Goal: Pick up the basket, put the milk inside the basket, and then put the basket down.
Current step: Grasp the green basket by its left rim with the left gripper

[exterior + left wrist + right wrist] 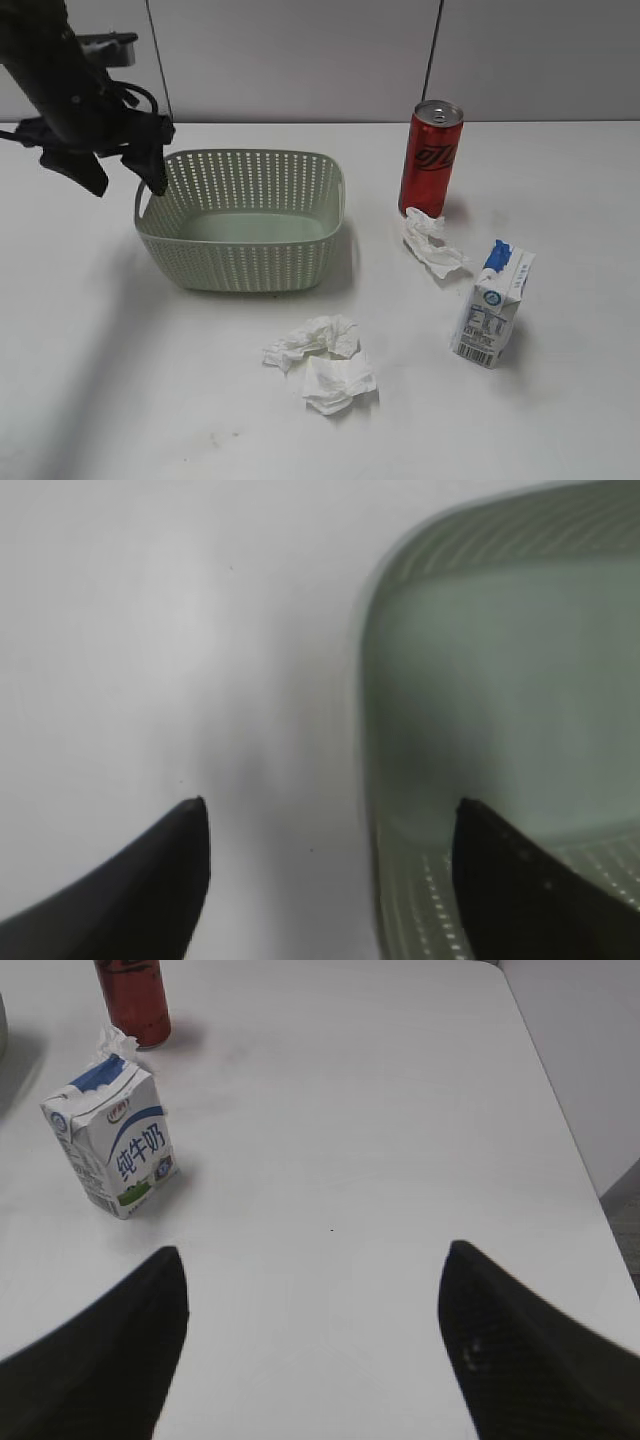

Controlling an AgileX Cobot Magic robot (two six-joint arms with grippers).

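Note:
The sage-green basket point(245, 250) stands empty on the white table, left of centre. My left gripper point(128, 178) hovers open over its left rim, one finger outside and one over the inside; the left wrist view shows this gripper point(330, 805) astride the blurred basket wall point(480, 680). The milk point(492, 306) stands upright at the right front, apart from the basket. It also shows in the right wrist view point(112, 1138), far left of my open, empty right gripper point(315, 1255), which is not seen in the exterior view.
A red soda can point(430, 158) stands behind the milk, with a crumpled tissue point(432, 242) at its foot. Two more crumpled tissues point(322, 362) lie in front of the basket. The table edge point(540, 1050) runs along the right.

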